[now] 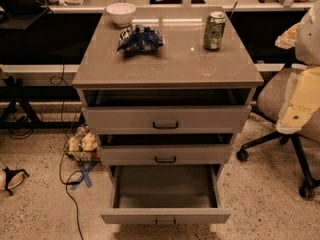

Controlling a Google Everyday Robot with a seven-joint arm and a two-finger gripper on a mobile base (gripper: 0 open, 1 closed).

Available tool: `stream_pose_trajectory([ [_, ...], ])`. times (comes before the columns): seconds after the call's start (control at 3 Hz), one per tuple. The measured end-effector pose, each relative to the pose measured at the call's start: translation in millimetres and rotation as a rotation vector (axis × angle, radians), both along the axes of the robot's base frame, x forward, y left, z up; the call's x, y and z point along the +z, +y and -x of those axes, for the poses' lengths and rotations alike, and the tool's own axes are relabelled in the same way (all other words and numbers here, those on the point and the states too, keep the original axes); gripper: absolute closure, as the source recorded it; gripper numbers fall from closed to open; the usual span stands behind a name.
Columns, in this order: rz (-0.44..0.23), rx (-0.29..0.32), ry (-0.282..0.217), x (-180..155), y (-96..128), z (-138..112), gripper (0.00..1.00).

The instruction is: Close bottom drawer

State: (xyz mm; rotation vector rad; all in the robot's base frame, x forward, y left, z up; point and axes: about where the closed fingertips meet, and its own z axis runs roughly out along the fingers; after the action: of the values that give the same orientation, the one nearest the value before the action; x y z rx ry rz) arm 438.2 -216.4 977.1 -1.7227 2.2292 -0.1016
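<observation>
The bottom drawer [165, 216] is the lowest of three grey-beige drawers in a cabinet [167, 59]. It is pulled far out, its shallow tray is empty, and a small bar handle [165, 221] sits at the middle of its low front. The middle drawer [165, 155] and the top drawer [166, 119] are each pulled out a little. My arm [304, 96] is at the right edge of the view, in front of an office chair. My gripper [286, 36] is high at the right, well away from the bottom drawer.
On the cabinet top stand a white bowl [121, 13], a blue snack bag [140, 38] and a green can [214, 30]. An office chair [280, 134] stands to the right. Cables [67, 176] and snack packets [82, 144] lie on the floor to the left.
</observation>
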Motion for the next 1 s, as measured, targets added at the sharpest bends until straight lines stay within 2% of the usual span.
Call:
stream_pose_trajectory([
  [0.33,0.000,0.000,0.000,0,0,0,0.00],
  [0.67,-0.081,-0.083,0.070,-46,-12,3,0.00],
  [1.0,-0.251,-0.200,0.178,-139,-25,9,0.00],
])
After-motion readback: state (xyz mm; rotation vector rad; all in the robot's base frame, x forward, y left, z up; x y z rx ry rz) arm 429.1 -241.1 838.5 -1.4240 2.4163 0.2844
